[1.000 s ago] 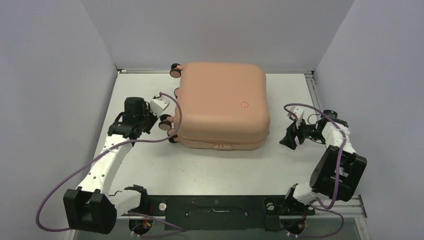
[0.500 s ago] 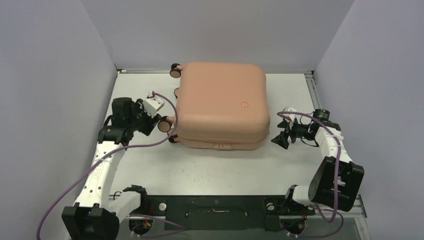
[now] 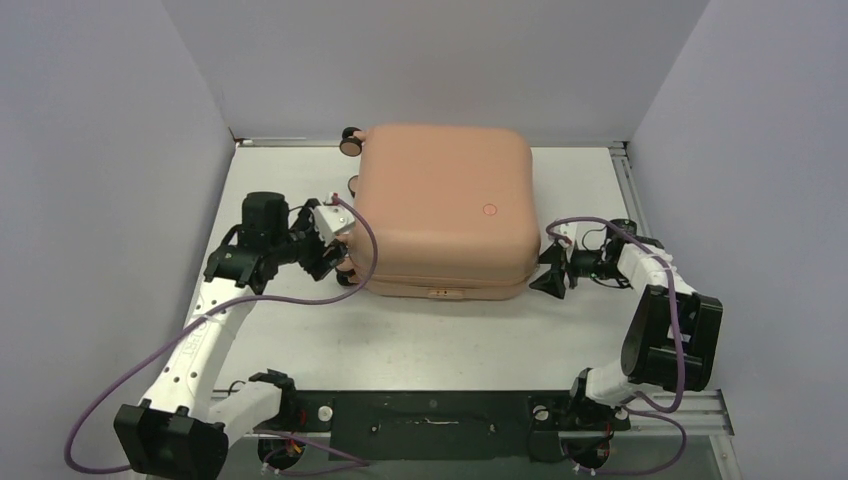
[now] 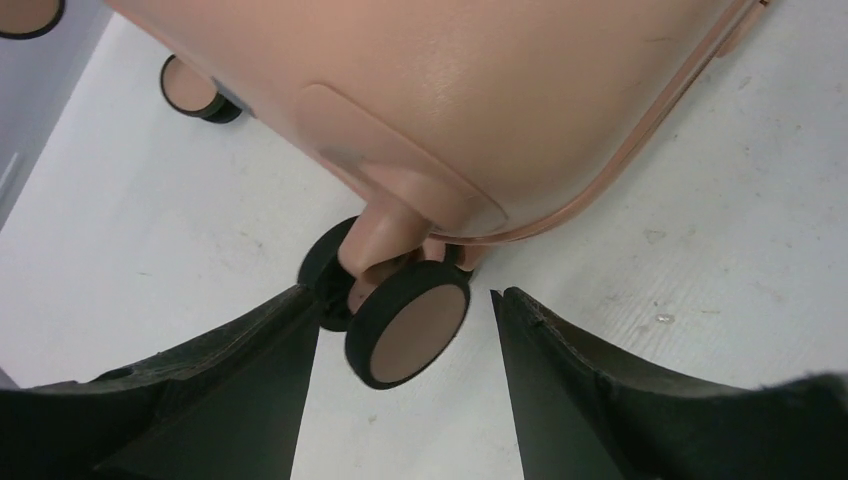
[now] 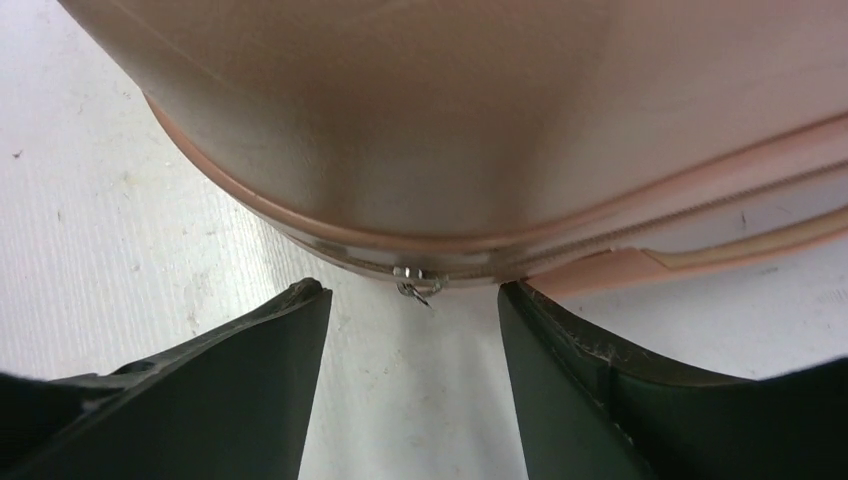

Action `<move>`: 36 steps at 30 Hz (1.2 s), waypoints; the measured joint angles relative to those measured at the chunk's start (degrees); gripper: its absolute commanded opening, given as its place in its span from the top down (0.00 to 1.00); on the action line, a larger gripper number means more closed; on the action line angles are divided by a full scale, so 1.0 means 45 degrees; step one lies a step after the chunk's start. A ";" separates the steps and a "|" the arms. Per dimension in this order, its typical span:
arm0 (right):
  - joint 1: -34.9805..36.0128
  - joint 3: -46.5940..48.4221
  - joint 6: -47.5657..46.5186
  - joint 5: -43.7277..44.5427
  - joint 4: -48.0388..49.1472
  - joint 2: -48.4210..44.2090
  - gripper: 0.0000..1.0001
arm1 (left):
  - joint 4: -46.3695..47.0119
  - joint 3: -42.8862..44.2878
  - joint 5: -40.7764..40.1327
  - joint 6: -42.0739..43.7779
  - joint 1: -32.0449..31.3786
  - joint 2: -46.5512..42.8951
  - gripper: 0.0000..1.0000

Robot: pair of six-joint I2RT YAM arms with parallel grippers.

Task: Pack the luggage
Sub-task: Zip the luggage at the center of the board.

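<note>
The salmon-pink luggage (image 3: 445, 205) lies flat and closed at the middle back of the table, wheels to the left. My left gripper (image 3: 332, 260) is open at its near-left corner. In the left wrist view a pink-black caster wheel (image 4: 410, 322) sits between the fingertips of the left gripper (image 4: 403, 292), with a gap to the right finger (image 4: 560, 360). My right gripper (image 3: 546, 272) is open at the near-right corner. In the right wrist view a small metal zipper pull (image 5: 417, 283) hangs from the seam just ahead of the right gripper (image 5: 412, 290), untouched.
Grey walls close in the white table (image 3: 420, 330) on the left, back and right. More caster wheels (image 3: 350, 140) stick out from the luggage's left side. A black rail (image 3: 430, 412) with the arm bases runs along the near edge.
My left gripper has opened and swung back in around the near-left wheel. The right gripper has moved left up to the luggage's near-right corner.
</note>
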 measured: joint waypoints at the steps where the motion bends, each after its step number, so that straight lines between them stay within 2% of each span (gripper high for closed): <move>1: 0.0121 0.0034 -0.0034 -0.0024 -0.0015 0.0092 0.44 | 0.0034 -0.0039 -0.0078 0.0000 -0.0243 0.0092 0.35; 3: 0.0301 0.0083 -0.0087 -0.0049 0.0000 0.0219 0.55 | 0.0034 -0.0126 -0.0219 0.0000 -0.0729 0.0233 0.35; 7: 0.0325 0.0248 0.0029 0.0087 0.0340 0.0316 0.91 | 0.0049 -0.0175 -0.0345 0.0000 -0.0976 0.0325 0.35; 8: 0.0321 0.0262 0.0175 0.0155 0.0408 0.0316 0.94 | 0.0053 -0.0175 -0.0350 0.0005 -0.0976 0.0325 0.35; 12: 0.0364 0.0233 0.1579 0.0452 0.0714 0.0282 0.95 | 0.0053 -0.0175 -0.0359 0.0024 -0.0976 0.0325 0.35; 16: 0.0403 -0.0437 0.4099 0.1088 0.2657 -0.0359 0.95 | 0.0005 -0.0180 -0.0287 0.0223 -0.0991 0.0325 0.35; 23: 0.1268 -0.1370 0.7616 0.4133 0.6071 -0.1642 0.95 | -0.0301 -0.0180 0.0034 0.0665 -0.1073 0.0330 0.31; 29: 0.2113 -0.1229 0.8621 0.6164 0.7048 -0.1627 0.95 | -0.0602 -0.0180 0.0529 0.0869 -0.1224 0.0340 0.28; 36: 0.2317 -0.1229 0.9000 0.6654 0.7441 -0.1632 0.95 | -0.0554 -0.0180 0.0573 0.1005 -0.1311 0.0403 0.23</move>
